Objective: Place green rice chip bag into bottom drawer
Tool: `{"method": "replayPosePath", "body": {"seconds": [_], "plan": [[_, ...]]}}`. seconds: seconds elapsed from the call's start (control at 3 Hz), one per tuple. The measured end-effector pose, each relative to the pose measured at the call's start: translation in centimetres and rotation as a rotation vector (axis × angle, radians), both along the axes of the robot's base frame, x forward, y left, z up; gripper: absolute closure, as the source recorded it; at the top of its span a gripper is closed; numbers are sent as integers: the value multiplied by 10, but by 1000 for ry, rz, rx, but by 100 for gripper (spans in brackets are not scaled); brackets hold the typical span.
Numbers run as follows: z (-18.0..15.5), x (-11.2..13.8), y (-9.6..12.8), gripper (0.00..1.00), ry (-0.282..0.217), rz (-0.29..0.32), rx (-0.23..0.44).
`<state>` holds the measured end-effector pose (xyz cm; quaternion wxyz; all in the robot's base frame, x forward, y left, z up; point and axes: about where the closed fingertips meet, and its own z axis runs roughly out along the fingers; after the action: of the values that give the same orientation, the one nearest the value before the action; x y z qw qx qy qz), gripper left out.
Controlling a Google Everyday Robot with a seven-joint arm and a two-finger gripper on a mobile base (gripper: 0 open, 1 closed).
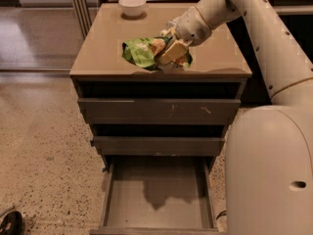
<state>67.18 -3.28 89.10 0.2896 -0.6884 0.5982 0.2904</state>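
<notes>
The green rice chip bag (142, 51) is crumpled and bright green, at the front edge of the cabinet top (107, 38). My gripper (171, 53) reaches in from the upper right and is shut on the bag's right side, with a tan finger (172, 52) across it. The bag seems held just above the top's front edge. The bottom drawer (132, 204) is pulled wide open below, its flat floor bare except for a shadow in the middle.
A white bowl (132, 5) stands at the back of the cabinet top. The scratched top drawer (159, 110) and the middle drawer (159, 145) are nearly closed. My pale body (269, 170) fills the right side. Speckled floor lies to the left.
</notes>
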Motion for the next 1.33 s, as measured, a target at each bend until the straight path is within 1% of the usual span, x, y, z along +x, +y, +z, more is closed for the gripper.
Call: {"method": "replayPosePath", "body": {"seconds": [0.33,0.67,1.0,1.33], "plan": [[0,0,0,100,0,0,0],[3,3,10,100,-17,2,4],[10,-25,6,100,4,41,-1],[9,-65,-8,100,81,78,48]]}}
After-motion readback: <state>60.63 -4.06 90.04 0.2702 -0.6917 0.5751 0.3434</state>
